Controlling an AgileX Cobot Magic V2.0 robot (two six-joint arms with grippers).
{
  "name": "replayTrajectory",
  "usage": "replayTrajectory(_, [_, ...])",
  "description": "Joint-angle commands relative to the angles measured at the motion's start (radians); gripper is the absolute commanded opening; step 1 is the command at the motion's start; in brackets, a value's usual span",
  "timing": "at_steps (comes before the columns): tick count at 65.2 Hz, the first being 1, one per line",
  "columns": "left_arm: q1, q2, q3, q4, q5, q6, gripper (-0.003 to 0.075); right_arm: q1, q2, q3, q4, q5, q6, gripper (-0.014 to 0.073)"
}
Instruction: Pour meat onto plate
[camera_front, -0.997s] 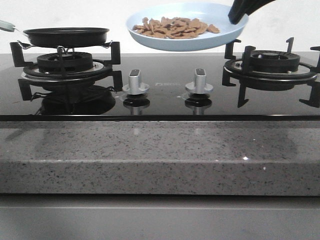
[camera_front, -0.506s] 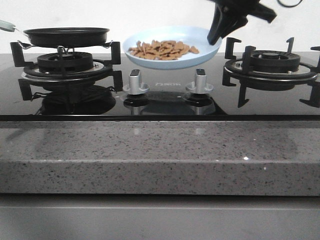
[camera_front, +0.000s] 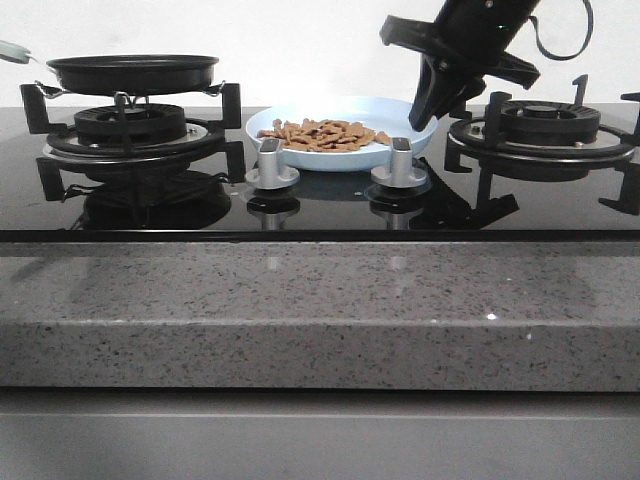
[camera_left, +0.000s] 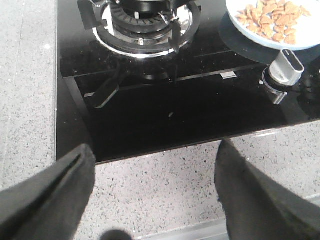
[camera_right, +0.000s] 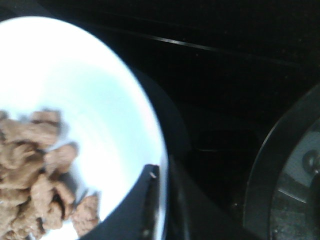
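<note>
Meat (camera_front: 322, 133) heaped on plate (camera_front: 400, 152) — set between burners; right pincer (camera_front: 428, 108) opening at rim, releasing; left pincer (camera_left: 152, 192) agape, empty.

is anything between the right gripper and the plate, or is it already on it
Nothing stands between them. The right gripper is opening to release the plate at its right rim, with the meat heaped clear of the fingers.

Orange-brown meat (camera_front: 322, 133); pale-blue plate (camera_front: 395, 150); black pan (camera_front: 133, 72); speckled grey counter (camera_front: 320, 315).
</note>
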Motion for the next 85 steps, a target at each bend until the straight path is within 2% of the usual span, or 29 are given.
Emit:
replayTrajectory(1, [-0.005,-0.002,-0.025,-0.015,-0.077,-0.012,0.0492,-0.002,-0.056,-0.035,0.033,-0.03,-0.004,0.0261])
replayTrajectory(6, [-0.005,-0.002,-0.025,-0.015,-0.077,-0.012,0.0492,-0.002,-0.058,-0.037,0.033,-0.033,-0.004,0.0376])
replayTrajectory(11, [-0.005,-0.002,-0.025,-0.015,-0.077,-0.012,0.0492,-0.002,-0.07,-0.045,0.03,-0.028,-0.004,0.0438])
replayTrajectory(23, [-0.005,-0.002,-0.025,-0.015,-0.078,-0.012,0.0492,0.005,-0.159,-0.042,-0.004,-0.006,-0.004,0.0445])
replayTrajectory(30, [-0.005,-0.002,-0.025,-0.015,-0.078,-0.012,0.0492,0.033,-0.244,0.007,-0.073,-0.011,-0.004,0.0445])
replayTrajectory(39, [-0.005,-0.002,-0.025,-0.015,-0.078,-0.012,0.0492,0.083,-0.434,0.226,-0.152,-0.131,-0.004,0.0445])
replayTrajectory(55, [-0.005,-0.002,-0.025,-0.015,-0.079,-0.012,0.0492,0.091,-0.83,0.724,-0.166,-0.273,-0.004,0.0445])
replayTrajectory(73, [-0.005,-0.002,-0.025,-0.015,-0.079,-0.012,0.0492,0.09,-1.186,1.043,-0.187,-0.226,0.009,0.0445])
replayTrajectory(85, [-0.005,-0.002,-0.025,-0.015,-0.079,-0.012,0.0492,0.09,-1.365,1.141,-0.335,-0.132,0.166,0.0445])
